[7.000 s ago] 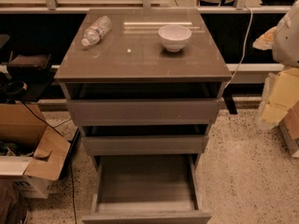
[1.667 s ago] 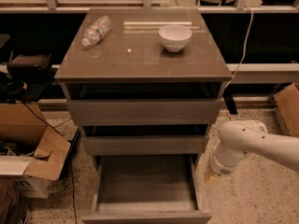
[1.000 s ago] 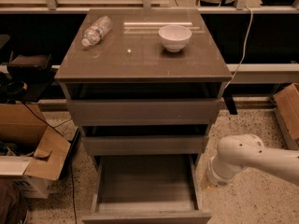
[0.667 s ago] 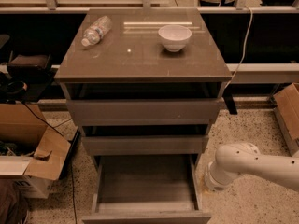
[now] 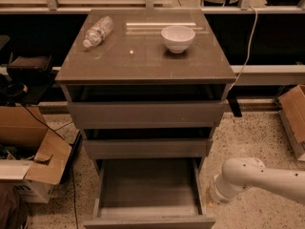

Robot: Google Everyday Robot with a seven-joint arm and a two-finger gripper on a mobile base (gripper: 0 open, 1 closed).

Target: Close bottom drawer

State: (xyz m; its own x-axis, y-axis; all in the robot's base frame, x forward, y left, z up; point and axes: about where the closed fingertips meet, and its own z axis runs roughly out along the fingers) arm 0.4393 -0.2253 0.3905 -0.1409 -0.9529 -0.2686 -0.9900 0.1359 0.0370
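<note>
Drawer position: the bottom drawer (image 5: 147,187) of the cabinet (image 5: 143,68) stands pulled fully out toward the near edge, unchanged from a second ago. Its front is partly cut off by the lower edge of the view.

The arm (image 5: 267,178) enters from the right and has dropped lower and nearer over the last second or so. The gripper (image 5: 210,197) at its left end now sits low, just beside the drawer's right side wall.

Judgement: the approach is under way, no push has been made, and the closing is still all to do.

The gripper is shut; whether it touches the drawer cannot be told.

Farther back, the middle drawer (image 5: 147,148) and top drawer (image 5: 147,113) show dark gaps above their fronts. A bowl (image 5: 177,37) and a lying bottle (image 5: 97,31) rest on the cabinet top.
</note>
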